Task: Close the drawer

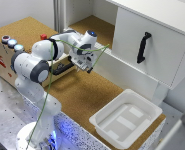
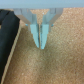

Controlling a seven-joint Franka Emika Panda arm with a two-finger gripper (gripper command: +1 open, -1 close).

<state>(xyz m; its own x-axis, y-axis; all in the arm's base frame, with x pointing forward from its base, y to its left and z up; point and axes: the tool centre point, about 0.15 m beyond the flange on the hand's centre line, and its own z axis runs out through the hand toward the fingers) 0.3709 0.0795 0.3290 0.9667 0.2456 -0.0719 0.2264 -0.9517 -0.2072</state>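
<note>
At the exterior view's left edge of the cork worktop (image 1: 84,95) stands one tan box (image 1: 3,52) with three round buttons on its top, pale or silvery ones in a row (image 1: 12,43), and one small red block (image 1: 43,36) further back. The one drawer (image 1: 62,67) sits low in the box's side that faces the middle of the worktop; it stands pulled out a little, and most of its front is hidden behind the arm. One white robot arm (image 1: 34,65) rises from a perforated metal base at the near left corner and reaches over the drawer, with a green cable running along it. Its gripper (image 1: 88,68) hangs well above the cork near the drawer; in the wrist view the gripper (image 2: 40,44) shows its two pale blue fingers (image 2: 34,31) a little way apart with nothing between them, over bare cork, with a dark edge at one side. Further right, at the back, is one white cabinet (image 1: 157,45) with a single door carrying one upright black handle (image 1: 143,47), beside an open cork-floored recess. At the near right corner lies one shallow white plastic tub (image 1: 126,120).
</note>
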